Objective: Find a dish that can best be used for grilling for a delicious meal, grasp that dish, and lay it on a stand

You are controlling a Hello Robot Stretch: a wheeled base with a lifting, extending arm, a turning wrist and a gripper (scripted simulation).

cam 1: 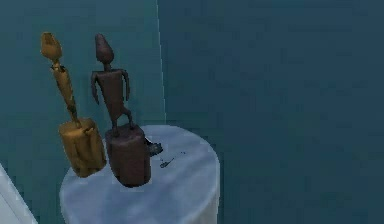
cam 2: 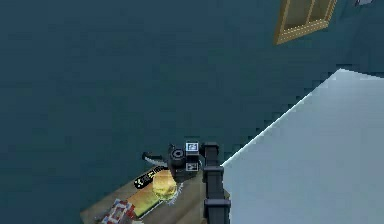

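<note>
Arm side view: the arm (cam 2: 213, 195) is showing as a dark bar coming up from the near edge. The jaws at its far end are sitting at the far side of a wooden desk (cam 2: 100, 212) in the near left. The state of the jaws cannot be told here. Whether they are holding anything cannot be told either, because a yellow thing (cam 2: 160, 186) is lying on the desk right at them. That yellow thing is looking rounded and lumpy, with dark bits along its left side. It is too small to call it the grilling dish for sure, but it is probably the target. A red and white thing (cam 2: 122, 212) is lying nearer on the same desk. A framed picture (cam 2: 305, 20) is hanging far right.

Forward view: a round pale stand (cam 1: 195, 170) is carrying a light wooden statue (cam 1: 82, 145) on the left. A dark brown statue (cam 1: 128, 155) is standing just beside it, and a small dark thing (cam 1: 160, 152) is lying to their right.

Progress, as a judgement: the searching is looking done, and the grasp is looking in hand but unconfirmed. Lifting clear, carrying across and laying on the stand are all left. The stand's right part is looking like the likeliest spot.
</note>
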